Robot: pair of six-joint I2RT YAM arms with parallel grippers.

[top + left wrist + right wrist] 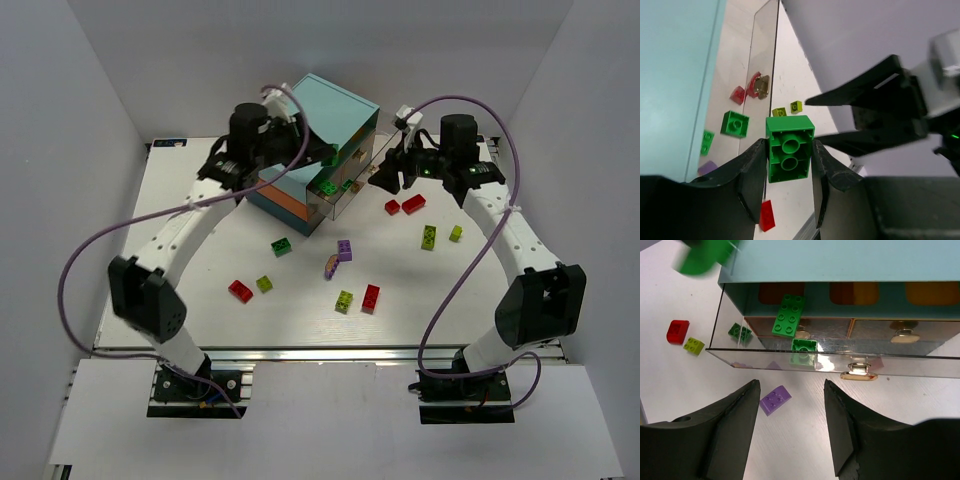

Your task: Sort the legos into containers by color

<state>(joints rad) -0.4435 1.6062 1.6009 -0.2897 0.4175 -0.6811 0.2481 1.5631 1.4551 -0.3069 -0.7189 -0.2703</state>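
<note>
My left gripper (789,161) is shut on a green brick (789,155), underside facing the camera, held above the chest's pulled-out clear drawer (765,60). In the top view this gripper (322,157) is over the chest (330,115). The drawer (840,362) holds two green bricks (789,315) (804,346). My right gripper (791,384) is open and empty just in front of the drawer, up and to the right of a purple brick (775,400). The held brick shows as a green blur (705,257) in the right wrist view. My right gripper (385,178) sits beside the chest's right side.
Loose bricks lie on the white table (200,240): red (240,290), yellow-green (264,284), green (282,246), purple (344,249), pink (331,266), red (371,297), two red (413,203) and two yellow-green (428,237) at the right. White walls surround the table.
</note>
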